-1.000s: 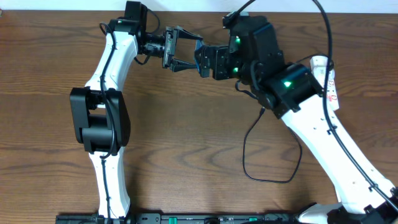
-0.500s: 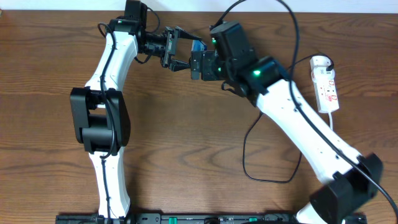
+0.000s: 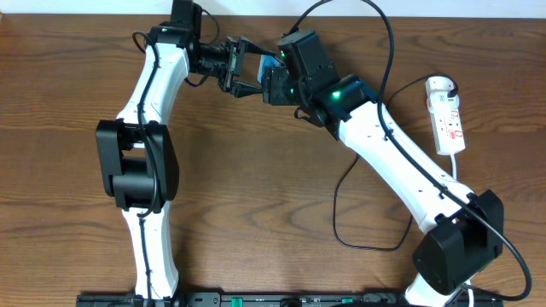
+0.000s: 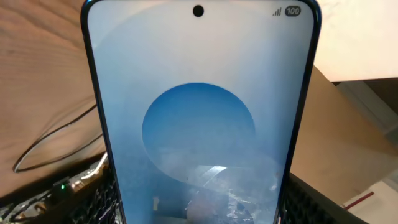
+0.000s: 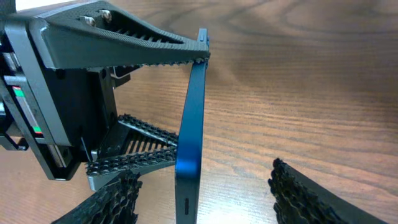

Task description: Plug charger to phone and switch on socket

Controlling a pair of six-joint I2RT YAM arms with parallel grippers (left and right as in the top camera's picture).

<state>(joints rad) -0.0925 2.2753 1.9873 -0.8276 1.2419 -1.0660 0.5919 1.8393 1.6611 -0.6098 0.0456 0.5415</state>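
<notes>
Evidently got only as far as pinching the phone (image 4: 199, 124) in the left gripper (image 3: 258, 72), right gripper (image 5: 202, 180) agape and empty astride its end — left charger (image 3: 368, 243) loose on the table (image 3: 68, 170), socket (image 3: 447, 119) untouched.

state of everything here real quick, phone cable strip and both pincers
phone, screen lit, held on edge
left pincer, shut on phone
right pincer, open, one finger either side of phone
charger, slack loop on table, tip not in view
socket, flat on table, switch too small to read
</notes>
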